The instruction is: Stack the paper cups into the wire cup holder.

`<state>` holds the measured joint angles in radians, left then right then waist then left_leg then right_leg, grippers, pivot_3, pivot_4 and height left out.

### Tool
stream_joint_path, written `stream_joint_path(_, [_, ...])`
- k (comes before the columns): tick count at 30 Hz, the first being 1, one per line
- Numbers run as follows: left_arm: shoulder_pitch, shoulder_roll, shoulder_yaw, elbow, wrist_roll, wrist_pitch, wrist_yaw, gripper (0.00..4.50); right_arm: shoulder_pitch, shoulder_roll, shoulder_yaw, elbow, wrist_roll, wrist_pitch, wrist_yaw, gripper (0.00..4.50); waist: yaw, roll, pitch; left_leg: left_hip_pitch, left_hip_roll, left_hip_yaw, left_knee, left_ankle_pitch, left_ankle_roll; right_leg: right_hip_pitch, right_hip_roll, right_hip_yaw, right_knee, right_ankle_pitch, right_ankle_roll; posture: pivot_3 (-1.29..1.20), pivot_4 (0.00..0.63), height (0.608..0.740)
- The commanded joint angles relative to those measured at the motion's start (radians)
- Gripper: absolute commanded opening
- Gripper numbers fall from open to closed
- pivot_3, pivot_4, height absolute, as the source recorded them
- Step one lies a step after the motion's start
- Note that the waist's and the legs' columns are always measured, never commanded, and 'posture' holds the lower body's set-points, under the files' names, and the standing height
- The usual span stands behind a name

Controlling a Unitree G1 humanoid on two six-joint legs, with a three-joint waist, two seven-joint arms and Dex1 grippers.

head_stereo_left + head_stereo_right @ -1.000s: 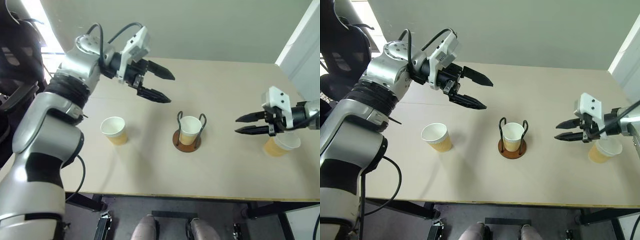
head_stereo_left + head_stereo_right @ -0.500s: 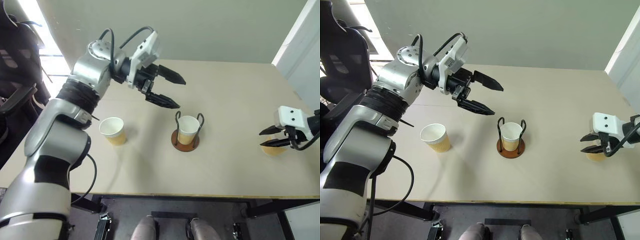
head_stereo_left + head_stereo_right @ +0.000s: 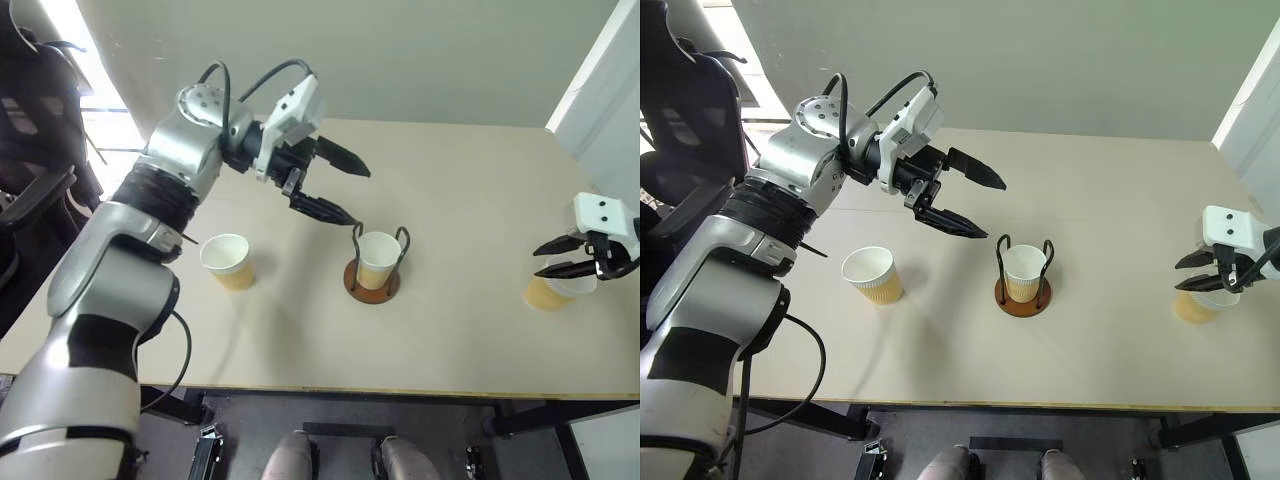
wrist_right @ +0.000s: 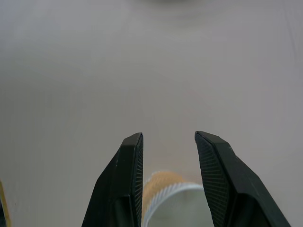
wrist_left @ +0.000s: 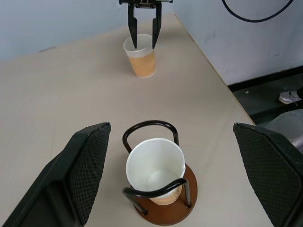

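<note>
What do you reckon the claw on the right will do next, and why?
Probably drop a little lower and close. The right claw hangs just above the paper cup at the table's right end, fingers apart on either side of its rim and nothing held. One cup already sits in the wire cup holder, so this one likely goes there next.

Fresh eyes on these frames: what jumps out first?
The left hand, wide open and holding nothing, hangs above the tan table just behind the wire cup holder, which stands mid-table with one paper cup already in it. At the table's right edge the right hand, fingers apart, sits over another cup. A third cup stands alone on the left.
</note>
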<state>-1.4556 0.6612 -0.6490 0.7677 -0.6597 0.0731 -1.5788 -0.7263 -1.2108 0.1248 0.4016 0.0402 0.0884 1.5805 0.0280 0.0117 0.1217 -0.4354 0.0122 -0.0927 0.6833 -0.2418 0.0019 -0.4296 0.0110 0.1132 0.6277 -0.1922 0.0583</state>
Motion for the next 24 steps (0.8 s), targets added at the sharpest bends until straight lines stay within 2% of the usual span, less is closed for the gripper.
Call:
stream_joint_path(1, [-0.002, 0.002, 0.02, -0.017, 0.005, -0.017, -0.036, 4.45, -0.019, -0.04, -0.009, 0.023, -0.023, -0.031, 0.027, 1.72, -0.001, 0.0, 0.0, 0.0, 0.0, 0.0, 0.0, 0.0, 0.0, 0.0, 0.0, 0.0, 0.0, 0.0, 0.0, 0.0, 0.15, 0.74])
stream_joint_path(13, [0.006, -0.004, 0.025, -0.007, 0.01, -0.019, -0.036, 4.45, -0.029, -0.084, 0.015, 0.123, -0.068, -0.118, 0.034, 1.72, -0.001, 0.0, 0.0, 0.0, 0.0, 0.0, 0.0, 0.0, 0.0, 0.0, 0.0, 0.0, 0.0, 0.0, -0.001, 0.0, 0.15, 0.74])
stream_joint_path(24, [0.008, 0.006, 0.021, -0.022, 0.005, -0.019, -0.036, 4.45, -0.016, -0.061, 0.022, 0.188, -0.124, -0.195, 0.024, 1.72, -0.001, 0.0, 0.0, 0.0, 0.0, 0.0, 0.0, 0.0, 0.001, 0.0, 0.0, 0.0, 0.0, 0.0, -0.001, 0.0, 0.15, 0.74])
